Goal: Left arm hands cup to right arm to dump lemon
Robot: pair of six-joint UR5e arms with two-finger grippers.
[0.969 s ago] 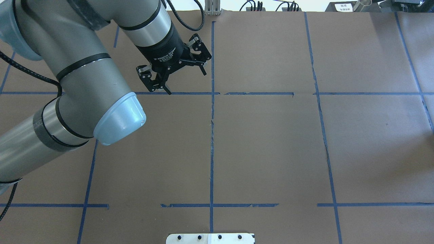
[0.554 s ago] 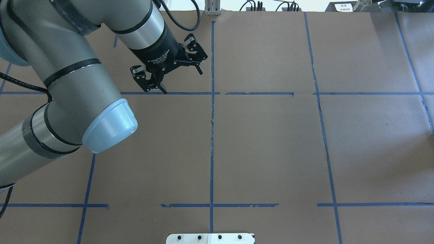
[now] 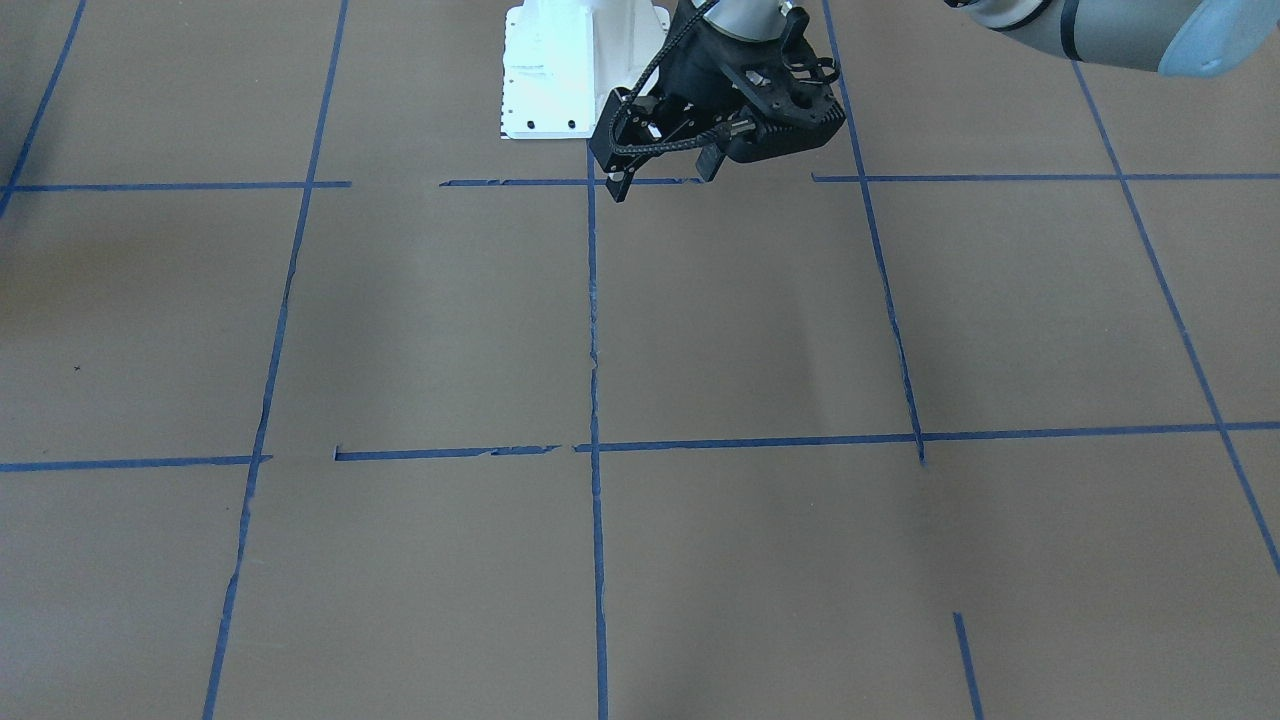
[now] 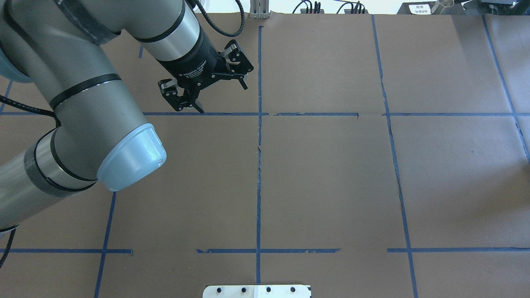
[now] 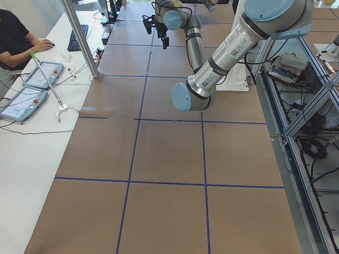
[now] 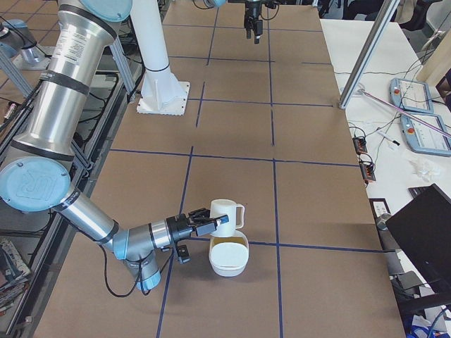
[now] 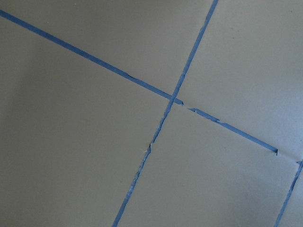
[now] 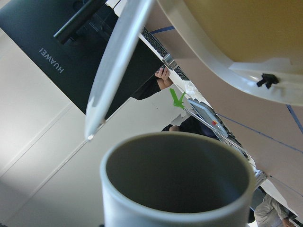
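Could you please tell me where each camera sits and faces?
Front-facing: across the table, facing the base; left gripper.
Overhead: behind the base, looking down; same left gripper.
Exterior left: table's left end; left arm near.
Exterior right: opposite end; right arm with cup.
Left wrist: down onto taped table; no fingers.
Right wrist: into the same cup.

Blue tape lines [image 4: 258,186] across brown table [image 4: 331,186]; teach pendants [image 6: 414,93] alongside.
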